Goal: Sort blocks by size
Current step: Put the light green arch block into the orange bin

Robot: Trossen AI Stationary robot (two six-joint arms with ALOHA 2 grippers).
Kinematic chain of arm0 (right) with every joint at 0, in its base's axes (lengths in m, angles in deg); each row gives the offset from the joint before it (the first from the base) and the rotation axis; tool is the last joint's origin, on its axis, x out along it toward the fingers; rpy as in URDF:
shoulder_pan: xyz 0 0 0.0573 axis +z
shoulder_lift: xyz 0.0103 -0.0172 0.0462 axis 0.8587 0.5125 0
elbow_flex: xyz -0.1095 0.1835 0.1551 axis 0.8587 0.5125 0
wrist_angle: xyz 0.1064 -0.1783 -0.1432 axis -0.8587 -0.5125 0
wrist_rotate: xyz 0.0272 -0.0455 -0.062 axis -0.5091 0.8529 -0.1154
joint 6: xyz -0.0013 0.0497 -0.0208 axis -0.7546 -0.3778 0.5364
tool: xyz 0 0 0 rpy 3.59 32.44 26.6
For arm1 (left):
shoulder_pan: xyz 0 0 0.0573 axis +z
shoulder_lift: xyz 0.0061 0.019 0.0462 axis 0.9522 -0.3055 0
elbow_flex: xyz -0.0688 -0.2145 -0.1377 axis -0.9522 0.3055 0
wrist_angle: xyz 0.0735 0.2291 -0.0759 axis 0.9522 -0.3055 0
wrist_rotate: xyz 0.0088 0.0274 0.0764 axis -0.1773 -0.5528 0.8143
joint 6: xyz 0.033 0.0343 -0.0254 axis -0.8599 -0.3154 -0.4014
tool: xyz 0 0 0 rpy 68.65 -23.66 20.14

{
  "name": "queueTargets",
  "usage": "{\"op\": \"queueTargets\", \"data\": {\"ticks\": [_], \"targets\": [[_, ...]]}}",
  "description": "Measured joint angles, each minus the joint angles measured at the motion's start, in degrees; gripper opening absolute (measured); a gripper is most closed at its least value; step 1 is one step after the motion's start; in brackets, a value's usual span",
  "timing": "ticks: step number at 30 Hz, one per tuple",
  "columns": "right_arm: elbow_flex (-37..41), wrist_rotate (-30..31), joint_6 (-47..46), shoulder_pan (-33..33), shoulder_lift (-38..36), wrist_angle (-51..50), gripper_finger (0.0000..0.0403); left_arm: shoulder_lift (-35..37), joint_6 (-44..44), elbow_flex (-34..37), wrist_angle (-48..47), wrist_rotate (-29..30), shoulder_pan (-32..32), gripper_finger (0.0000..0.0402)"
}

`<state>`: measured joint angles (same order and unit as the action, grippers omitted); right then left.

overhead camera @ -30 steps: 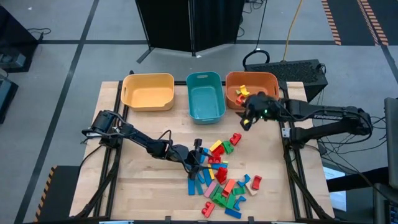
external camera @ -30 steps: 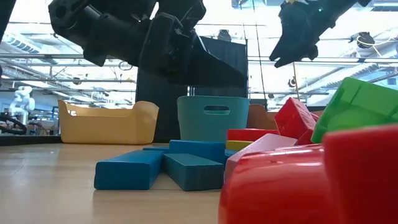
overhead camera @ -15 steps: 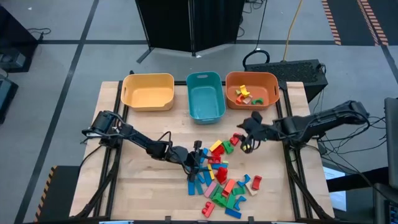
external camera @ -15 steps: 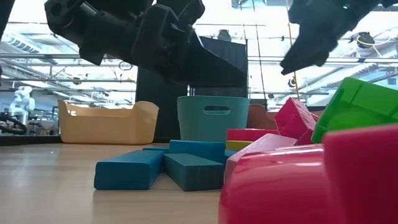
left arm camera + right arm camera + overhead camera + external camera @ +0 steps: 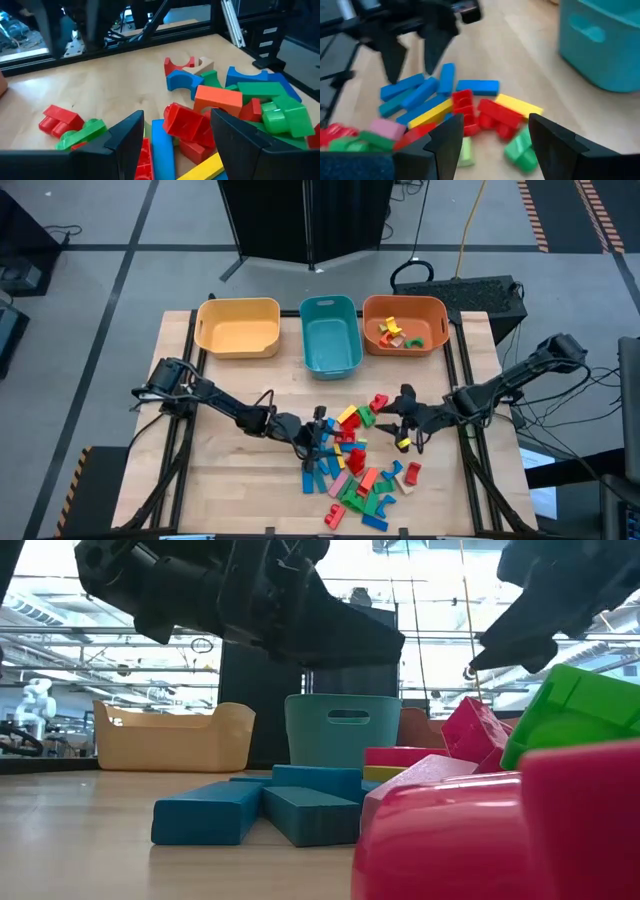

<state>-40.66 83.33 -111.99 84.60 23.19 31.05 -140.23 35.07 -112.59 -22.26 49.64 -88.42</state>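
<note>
Three bins stand in a row along the table's [image 5: 220, 480] far edge: the left bin [image 5: 238, 327], the middle bin [image 5: 330, 333], the right bin [image 5: 404, 324]; a few small blocks [image 5: 397, 332] lie in the right bin; the other two hold nothing visible. The main pile of blocks [image 5: 355, 470] lies on the table nearer than the bins, right of centre; the left gripper [image 5: 318, 434] sits at the pile's left edge, low over it; the right gripper [image 5: 404, 420] sits at the pile's upper right, between the pile and the right bin; the two grippers are apart, facing each other across the pile's far end.
</note>
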Motion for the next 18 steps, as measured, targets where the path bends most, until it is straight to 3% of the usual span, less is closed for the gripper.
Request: {"op": "queueTargets", "data": {"ticks": [6,18], "targets": [[0.0,7.4,-4.9,3.2,1.5,-0.9,0.0212,-3.2,2.0,-7.3,1.7,-4.0,0.8,0.0222],[0.0,10.5,-6.6,5.5,2.9,-1.2,0.0211,-14.1,2.6,-25.0,-16.5,-4.8,1.8,0.0221]]}}
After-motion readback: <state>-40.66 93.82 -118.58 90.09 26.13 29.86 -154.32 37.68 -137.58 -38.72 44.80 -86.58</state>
